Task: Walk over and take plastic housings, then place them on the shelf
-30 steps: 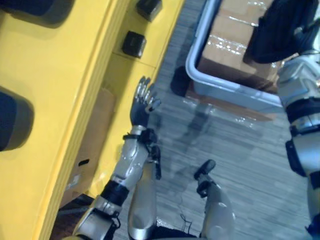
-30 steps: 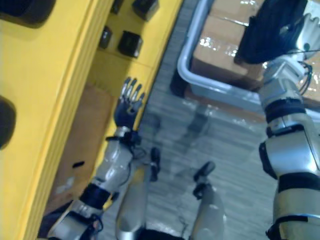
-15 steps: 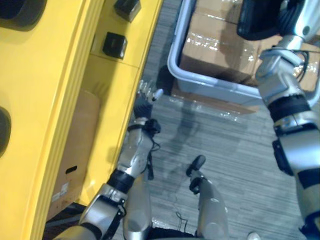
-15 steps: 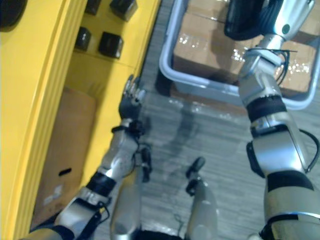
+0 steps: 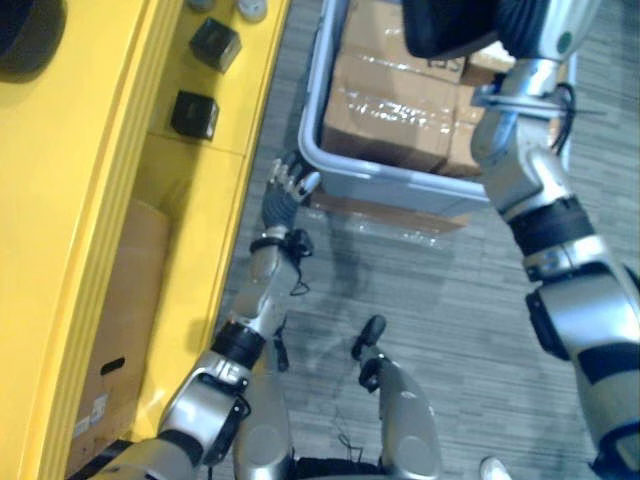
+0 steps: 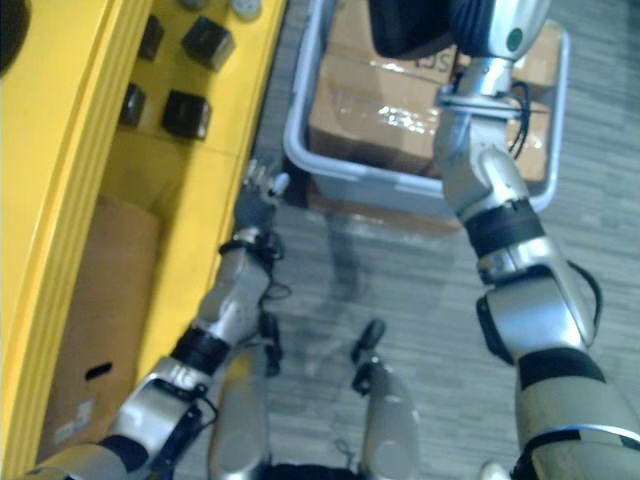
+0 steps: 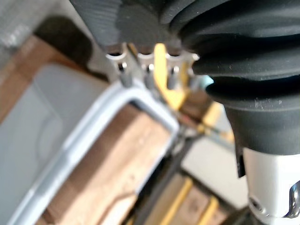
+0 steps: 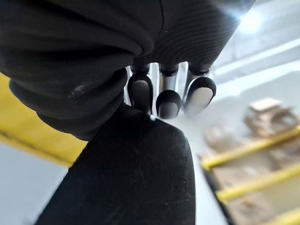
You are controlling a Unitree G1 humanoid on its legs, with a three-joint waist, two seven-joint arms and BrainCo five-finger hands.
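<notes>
The right hand (image 8: 165, 93) is gripping a black plastic housing (image 5: 448, 25), its dark-tipped fingers curling over the housing's rounded edge. It is holding the housing up in the air above the far side of a grey bin (image 5: 335, 168), which is sitting on the floor (image 5: 450, 300). Cardboard boxes (image 5: 395, 95) wrapped in shiny film are filling the bin. The left hand (image 5: 282, 200) is hanging with its fingers loosely straight and carrying nothing, just beside the bin's corner nearest the yellow shelf (image 5: 110, 150) and close to the shelf's front edge. Small black blocks (image 5: 195, 113) are lying on a lower level of the shelf near that edge (a dark rounded thing (image 5: 25, 30) is sitting on the level above, too cut off to tell what it is). A brown carton (image 5: 120, 300) is standing on the same level as them.
</notes>
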